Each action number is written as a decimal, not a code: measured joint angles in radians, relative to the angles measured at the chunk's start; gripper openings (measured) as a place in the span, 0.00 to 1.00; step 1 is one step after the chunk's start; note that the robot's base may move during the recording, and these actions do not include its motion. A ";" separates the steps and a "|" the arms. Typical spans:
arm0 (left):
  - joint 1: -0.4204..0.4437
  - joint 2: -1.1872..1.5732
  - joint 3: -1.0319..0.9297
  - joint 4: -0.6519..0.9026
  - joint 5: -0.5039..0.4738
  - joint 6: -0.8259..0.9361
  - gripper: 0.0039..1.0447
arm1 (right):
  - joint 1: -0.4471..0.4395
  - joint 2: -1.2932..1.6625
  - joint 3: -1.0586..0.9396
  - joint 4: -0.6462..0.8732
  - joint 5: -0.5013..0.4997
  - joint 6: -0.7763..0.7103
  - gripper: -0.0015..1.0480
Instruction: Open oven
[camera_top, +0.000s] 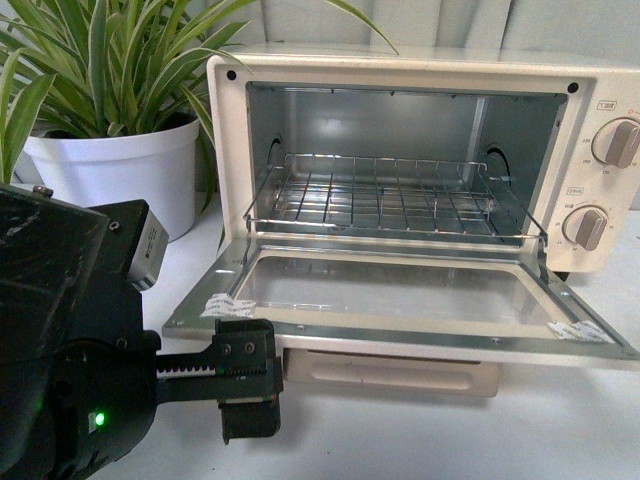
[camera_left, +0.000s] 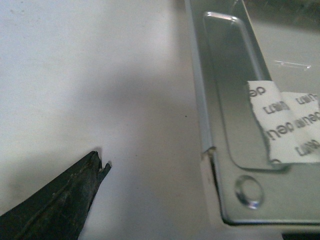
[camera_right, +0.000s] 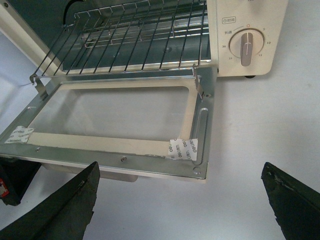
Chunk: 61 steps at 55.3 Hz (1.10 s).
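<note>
A white table (camera_top: 560, 420) carries the oven (camera_top: 420, 90) beside a potted plant (camera_top: 110, 170). The oven's door (camera_top: 400, 335) lies dropped flat, its front edge over bare tabletop. The right gripper (camera_right: 180, 170) gapes wide before that edge. The left gripper (camera_top: 248, 392), fingers apart, sits at the door's left corner.

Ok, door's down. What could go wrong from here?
The left hand sits close by the front corner of the door; lifting it straight up might catch the edge and swing the door shut or shift the oven. The right hand hangs open just before the door, so a forward move may bump it.
</note>
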 joint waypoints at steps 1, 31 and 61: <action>-0.002 0.000 -0.004 0.006 -0.004 0.020 0.94 | -0.002 -0.001 -0.001 0.000 0.000 0.000 0.91; -0.077 -0.404 -0.233 -0.010 -0.088 0.380 0.94 | -0.095 -0.187 -0.096 -0.078 -0.090 -0.095 0.91; -0.051 -1.300 -0.394 -0.403 -0.220 0.394 0.94 | -0.214 -0.698 -0.270 -0.208 -0.098 -0.107 0.91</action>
